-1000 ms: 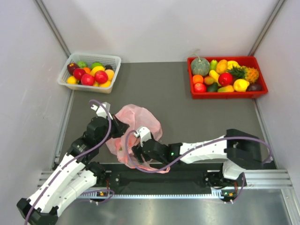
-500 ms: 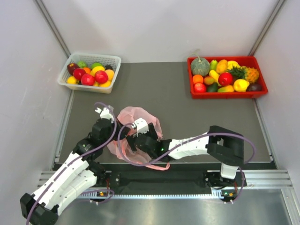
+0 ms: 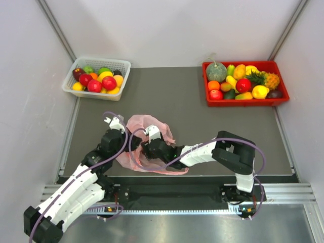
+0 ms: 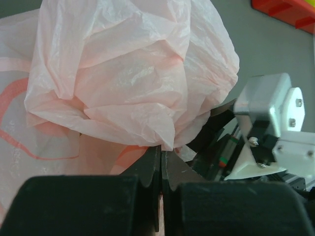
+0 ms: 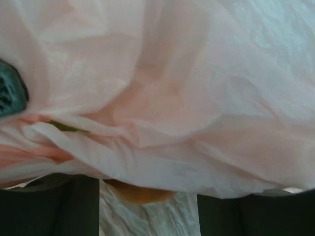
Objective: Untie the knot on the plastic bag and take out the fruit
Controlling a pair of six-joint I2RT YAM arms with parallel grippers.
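The pink bag (image 3: 152, 126) lies crumpled on the grey mat between my two arms. My left gripper (image 3: 130, 142) is shut on a fold of the bag (image 4: 128, 73); in the left wrist view its jaws (image 4: 161, 162) pinch the film at their tips. My right gripper (image 3: 140, 151) is pushed in under the bag's film from the right and is open (image 5: 147, 214). An orange fruit (image 5: 140, 192) shows between its fingers, half covered by pink film (image 5: 187, 98). The knot is not visible. The other fruits are hidden in the bag.
A white basket (image 3: 101, 59) of fruit stands at the back left. A red tray (image 3: 243, 103) of fruit stands at the back right. The right arm's white wrist mount (image 4: 268, 118) sits close beside my left gripper. Walls close in both sides.
The right arm has swung further left and pushed its gripper deeper into the bag. The left gripper has hardly moved sideways, still holding the film. The bag has flattened and shifted a little.
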